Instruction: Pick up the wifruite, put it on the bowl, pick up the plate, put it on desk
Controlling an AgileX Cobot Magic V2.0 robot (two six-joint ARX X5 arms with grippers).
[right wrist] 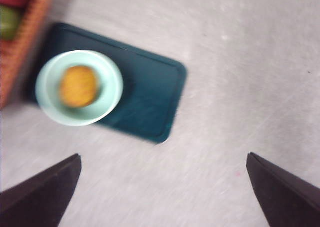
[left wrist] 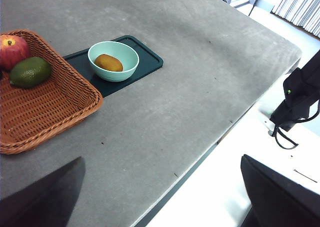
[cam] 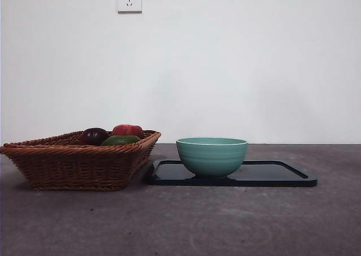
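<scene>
Currently, going left to right across the front view: a wicker basket (cam: 79,160) sits on the desk (cam: 180,222), holding a dark purple fruit (cam: 93,136), a green fruit (cam: 120,140) and a red apple (cam: 128,130). Just beside it lies a dark tray (cam: 282,174), with the bowl (cam: 211,156) standing on its basket end. No arm shows in the front view.

The left wrist view shows the wifruite (left wrist: 108,62) lying inside the bowl (left wrist: 113,60), bowl on the tray (left wrist: 145,62), basket (left wrist: 45,107) touching or nearly touching the tray's edge. The left gripper (left wrist: 162,197) is well apart from all of it, over the desk edge, jaws spread wide, holding nothing.

The right wrist view is blurred. The right gripper (right wrist: 162,192) hangs above the desk near the tray (right wrist: 150,97), jaws wide apart and empty. Wifruite (right wrist: 78,86) is in the bowl (right wrist: 80,87).
</scene>
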